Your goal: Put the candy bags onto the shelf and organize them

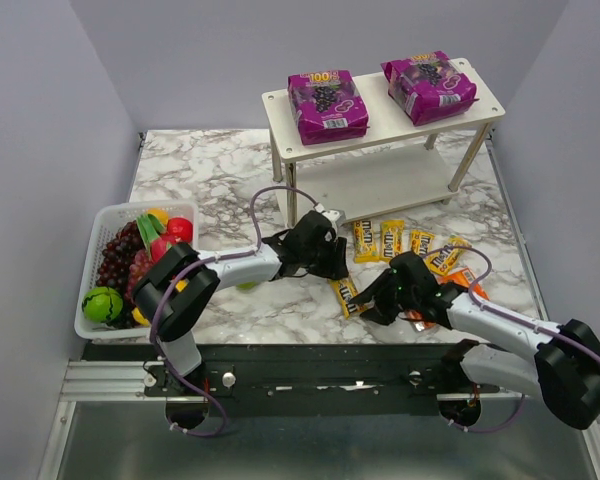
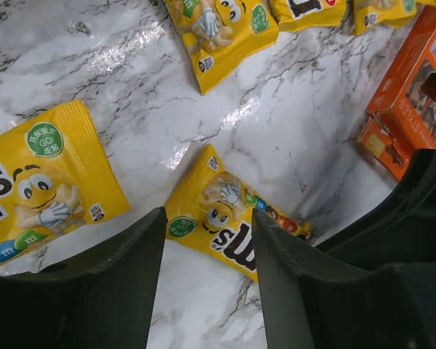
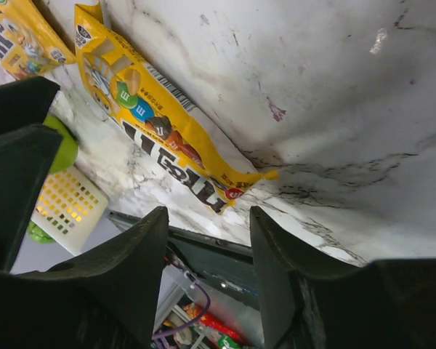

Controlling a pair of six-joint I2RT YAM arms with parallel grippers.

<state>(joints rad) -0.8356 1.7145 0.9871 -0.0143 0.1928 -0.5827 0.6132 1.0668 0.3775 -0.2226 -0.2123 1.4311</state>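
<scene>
A small yellow packet [image 1: 348, 293] lies flat on the marble counter [image 1: 210, 170], well in front of the shelf [image 1: 378, 105] and nearer the arm bases than the rest of the candy. It is glossy, with brown lettering, cartoon candy figures and a round green badge at one end, and it sits askew to the shelf's front edge.

The left arm [image 1: 230, 265] reaches low across the counter from the shelf's left side towards this packet. The left tool [image 2: 207, 218] is spread, and the packet's badge end shows in the gap between its dark fingers. Nothing is pinched, and I cannot tell whether the tips touch the packet.

The right arm [image 1: 500, 325] stretches in low from the shelf's right side. The right tool [image 3: 207, 214] is also spread, with nothing in its gap, and the same packet lies just beyond its fingertips.

Farther on, a row of yellow packets [image 1: 392, 238] lies side by side just in front of the shelf's lower tier. A flat orange pack [image 1: 468, 280] rests in front of the shelf's right half, beside the right arm.

On the shelf's top tier two purple pouches lie flat and apart, the left pouch [image 1: 327, 105] and the right pouch [image 1: 428, 86]. Both are shiny and carry dark fruit pictures.

A white fruit basket [image 1: 90, 270] stands well to the left of the shelf.
</scene>
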